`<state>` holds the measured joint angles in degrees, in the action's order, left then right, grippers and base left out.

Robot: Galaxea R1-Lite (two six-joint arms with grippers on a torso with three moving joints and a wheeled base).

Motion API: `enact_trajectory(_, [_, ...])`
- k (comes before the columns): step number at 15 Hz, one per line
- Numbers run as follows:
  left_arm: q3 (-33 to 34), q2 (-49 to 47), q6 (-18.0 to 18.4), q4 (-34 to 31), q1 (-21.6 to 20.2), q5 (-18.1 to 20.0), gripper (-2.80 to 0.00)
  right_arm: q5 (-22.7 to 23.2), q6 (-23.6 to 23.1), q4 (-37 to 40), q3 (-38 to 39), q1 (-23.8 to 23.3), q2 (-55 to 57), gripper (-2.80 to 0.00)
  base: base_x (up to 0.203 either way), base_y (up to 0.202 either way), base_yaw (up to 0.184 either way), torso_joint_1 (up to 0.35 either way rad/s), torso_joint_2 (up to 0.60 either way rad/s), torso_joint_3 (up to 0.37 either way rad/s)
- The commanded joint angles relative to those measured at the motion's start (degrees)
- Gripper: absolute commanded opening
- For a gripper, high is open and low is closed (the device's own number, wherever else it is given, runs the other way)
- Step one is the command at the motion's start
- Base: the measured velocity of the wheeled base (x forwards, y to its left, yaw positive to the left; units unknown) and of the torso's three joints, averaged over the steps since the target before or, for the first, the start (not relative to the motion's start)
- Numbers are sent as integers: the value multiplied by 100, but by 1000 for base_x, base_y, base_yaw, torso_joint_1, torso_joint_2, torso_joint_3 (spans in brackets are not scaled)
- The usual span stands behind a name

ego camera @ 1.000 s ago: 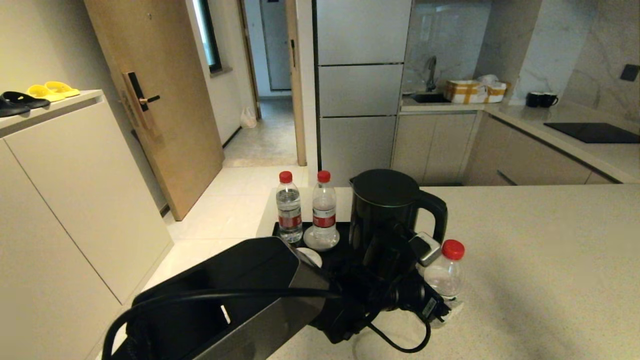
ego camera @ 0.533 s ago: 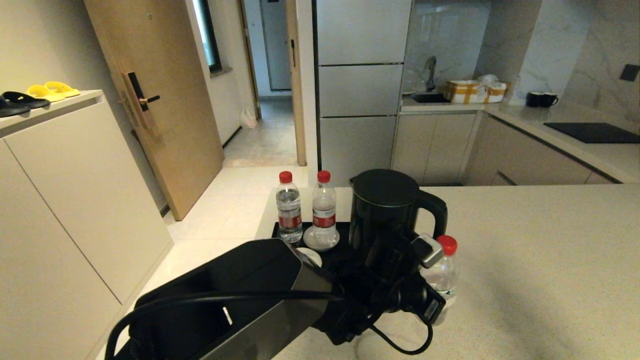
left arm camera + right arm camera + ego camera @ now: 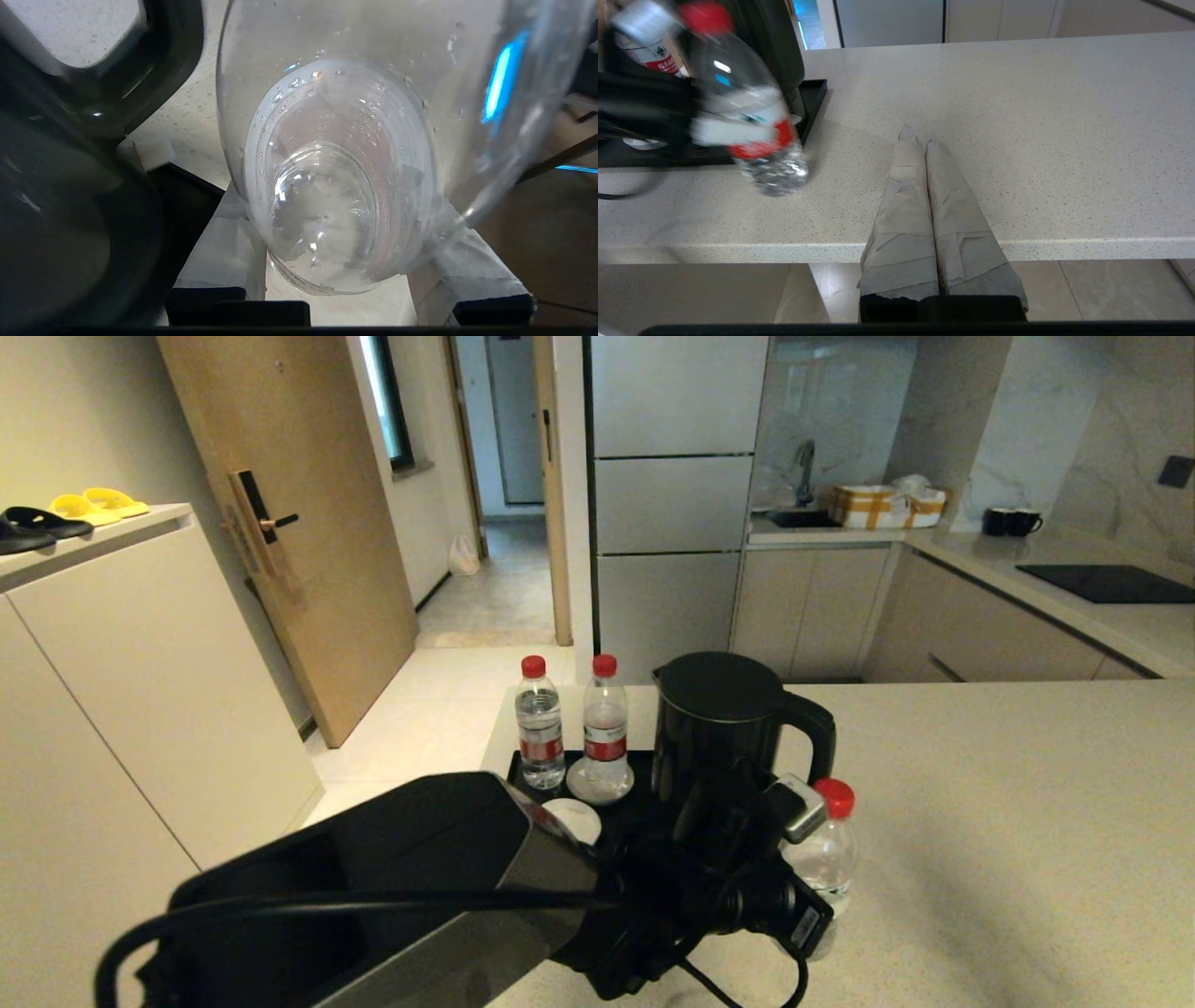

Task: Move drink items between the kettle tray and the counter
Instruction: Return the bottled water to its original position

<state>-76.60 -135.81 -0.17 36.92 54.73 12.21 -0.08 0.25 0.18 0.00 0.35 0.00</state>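
Wooden door (image 3: 280, 532) at left, white cabinet (image 3: 140, 709) with slippers (image 3: 65, 513) on top, pale tiled floor (image 3: 439, 709), grey fridge (image 3: 672, 504) — sink (image 3: 803, 518) and marble wall (image 3: 1055, 420) beyond.

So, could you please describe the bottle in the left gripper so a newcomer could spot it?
Find the black kettle on the counter. The bottle is at its right, clamped in the left gripper; unlike the two on the tray, it tilts.

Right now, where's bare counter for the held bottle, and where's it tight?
Free: the counter right of the kettle and the held bottle, toward the shut right gripper. Crowded: the kettle tray, with two bottles, white dishes, kettle and the left gripper.
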Motion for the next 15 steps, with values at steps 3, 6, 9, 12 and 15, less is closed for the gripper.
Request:
enact_trajectory(3, [1266,1941,-184,39,107,-438,-280,-1,2,0,9,0,9,-280,0,0,0,0,0,0])
enact_trajectory(6, [2043,3261,-283,-223,-184,-1522,-280,-10,2,0,9,0,9,-280,0,0,0,0,0,0])
enact_trajectory(9, [2424,4079,-285,-791,-1791,-2138,-280,-1,2,0,9,0,9,-280,0,0,0,0,0,0])
enact_trajectory(12, [2733,4203,-319,-959,-3234,-2315,-280,-1,2,0,9,0,9,-280,0,0,0,0,0,0])
enact_trajectory(15, [3206,3411,-319,59,-3551,-2141,-280,-1,2,0,9,0,2,-280,0,0,0,0,0,0])
